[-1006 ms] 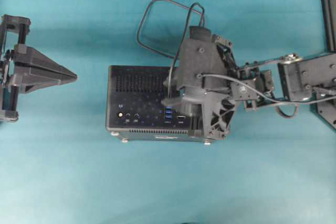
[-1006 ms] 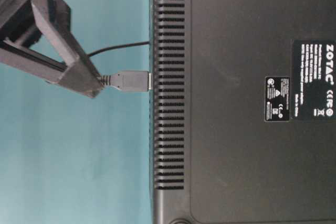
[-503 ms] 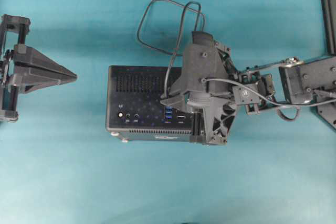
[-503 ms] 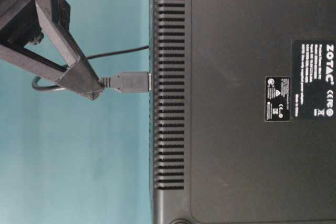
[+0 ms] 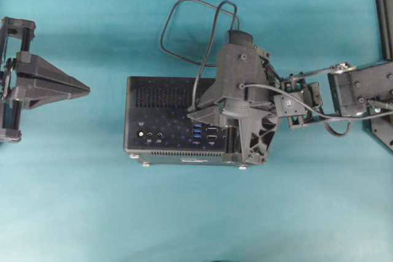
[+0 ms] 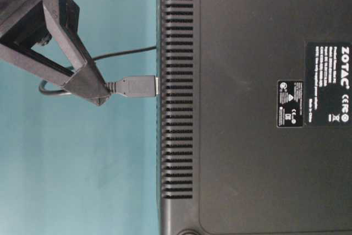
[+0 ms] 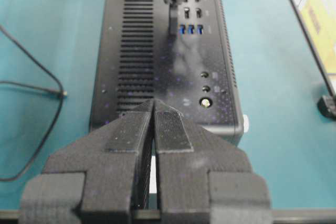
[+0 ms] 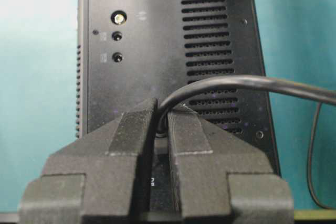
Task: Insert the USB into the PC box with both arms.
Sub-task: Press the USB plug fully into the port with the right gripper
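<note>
Black cable just behind the USB (image 6: 136, 86) plug is now clamped in our right hand (image 6: 102, 93), which was wider a second ago, plug tip touching the PC box (image 5: 169, 121) mid-frame, while our left hand (image 5: 83, 91) is waiting pressed together at far left.

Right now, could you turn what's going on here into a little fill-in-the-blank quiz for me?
1. The right gripper is clamped on the ____ just behind its plug.
2. The USB plug's tip meets the top panel of the ____.
3. The left gripper holds ____.
4. The cloth under the PC box is ____.

Missing words: cable; PC box; nothing; teal
</note>
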`<state>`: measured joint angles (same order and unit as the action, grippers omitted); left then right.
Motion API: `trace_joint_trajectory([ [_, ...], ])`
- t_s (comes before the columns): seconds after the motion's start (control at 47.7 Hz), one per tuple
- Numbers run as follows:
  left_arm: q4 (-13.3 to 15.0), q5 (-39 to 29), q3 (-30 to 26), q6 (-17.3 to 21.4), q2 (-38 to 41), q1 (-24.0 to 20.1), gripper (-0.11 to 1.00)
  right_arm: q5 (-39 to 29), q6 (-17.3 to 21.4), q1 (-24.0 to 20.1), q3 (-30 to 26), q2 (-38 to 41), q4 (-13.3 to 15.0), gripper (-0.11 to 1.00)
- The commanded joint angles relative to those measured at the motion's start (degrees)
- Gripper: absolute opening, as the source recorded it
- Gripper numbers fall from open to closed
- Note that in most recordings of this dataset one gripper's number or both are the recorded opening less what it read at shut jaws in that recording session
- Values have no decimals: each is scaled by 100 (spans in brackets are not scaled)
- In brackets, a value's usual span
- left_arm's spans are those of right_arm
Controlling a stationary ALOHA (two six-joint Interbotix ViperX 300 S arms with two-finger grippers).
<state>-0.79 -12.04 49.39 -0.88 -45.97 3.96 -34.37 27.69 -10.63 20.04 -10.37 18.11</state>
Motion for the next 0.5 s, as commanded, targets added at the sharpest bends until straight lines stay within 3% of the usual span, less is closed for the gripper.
trace_joint_trajectory([
  [0.0, -18, 44, -88, 9, 9, 9, 0, -18, 70, -114, -26, -44, -97, 8],
  [0.126, -18, 53, -79, 9, 9, 9, 0, 70, 70, -202, -26, -26, -290, 8],
  [0.23, -9, 44, -88, 9, 18, 0, 0, 53, 53, -167, -9, -35, -290, 8],
  [0.482, -9, 53, -88, 9, 9, 9, 0, -18, 18, 123, 9, -53, 9, 8],
])
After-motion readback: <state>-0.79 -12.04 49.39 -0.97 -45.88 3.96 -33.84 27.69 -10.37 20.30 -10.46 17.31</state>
